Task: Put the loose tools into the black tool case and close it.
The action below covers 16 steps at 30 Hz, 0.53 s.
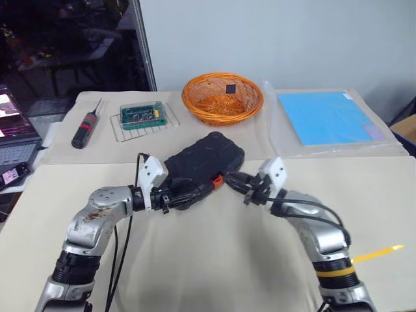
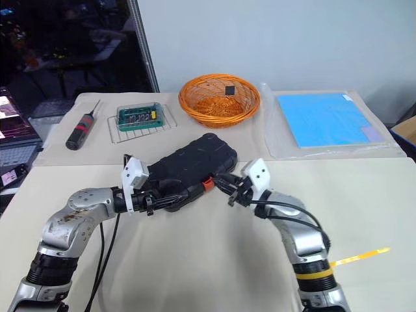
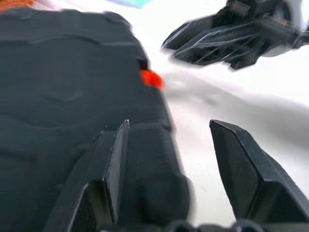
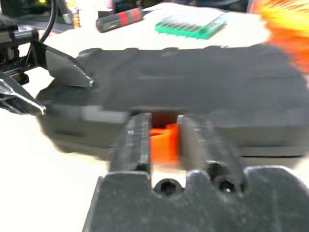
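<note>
Black shell: the black tool case was closed, its textured hard-plastic lid ribbed with raised contours and rounded at the corners
Latch: a small orange latch sat on the case's front edge, facing the right gripper
Position: the case lay aslant on the beige table, in front of the orange wicker basket
Left gripper: fingers spread apart, one over the case's near corner, the other beside its edge; nothing clamped
Right gripper: fingers only slightly parted, pointed at the latch, which showed orange between them; contact could not be told
Writing: no brand or lettering could be read on the case
Behind: a black-and-red-handled screwdriver, a green box on a wire rack, a blue sheet
</note>
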Tool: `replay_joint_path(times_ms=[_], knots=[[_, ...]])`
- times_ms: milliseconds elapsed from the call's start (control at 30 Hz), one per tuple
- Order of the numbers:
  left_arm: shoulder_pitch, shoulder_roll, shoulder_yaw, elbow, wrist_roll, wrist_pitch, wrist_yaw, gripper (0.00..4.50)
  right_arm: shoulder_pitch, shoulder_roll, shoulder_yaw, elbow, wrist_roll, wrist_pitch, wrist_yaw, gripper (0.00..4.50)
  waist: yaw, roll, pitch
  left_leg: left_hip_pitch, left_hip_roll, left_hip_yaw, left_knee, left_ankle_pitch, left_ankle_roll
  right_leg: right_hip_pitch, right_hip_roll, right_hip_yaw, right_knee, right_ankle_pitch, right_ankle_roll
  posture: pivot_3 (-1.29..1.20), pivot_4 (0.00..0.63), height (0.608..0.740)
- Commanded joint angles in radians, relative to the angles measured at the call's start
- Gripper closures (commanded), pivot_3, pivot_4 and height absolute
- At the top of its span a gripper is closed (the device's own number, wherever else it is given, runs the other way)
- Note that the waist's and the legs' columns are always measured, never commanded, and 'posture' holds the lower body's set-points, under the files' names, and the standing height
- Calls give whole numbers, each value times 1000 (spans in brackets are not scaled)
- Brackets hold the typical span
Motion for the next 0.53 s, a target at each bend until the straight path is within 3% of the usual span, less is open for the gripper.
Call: replay_joint_path(times_ms=[33,167,200,367,533], knots=[[112,53,127,-110,-91,38,10,2,158,-164,-203,-180,101,90,85,1622,3,-2,1,0,0,0,1,-4,1,1,0,-2,-1,-2,3,0,150,740],[248,112,223,-179,-146,54,-8,0,293,-262,-382,-234,165,119,124,204,2,-5,8,-2,0,1,4,-8,2,3,0,-7,-8,-5,7,0,150,740],[276,126,241,-191,-156,56,-12,0,317,-276,-415,-240,176,120,131,78,2,-7,9,-1,0,1,4,-8,1,4,0,-7,-8,-8,12,0,150,740],[428,182,325,-246,-158,25,-22,0,404,-314,-532,-261,212,94,173,78,6,-10,16,-1,4,-4,15,-16,8,5,0,-8,-6,-11,13,0,150,740],[466,197,355,-252,-187,16,-23,0,398,-332,-523,-249,206,49,199,78,6,-9,17,0,4,-6,17,-18,-2,6,0,-8,-5,-10,6,0,150,740]])
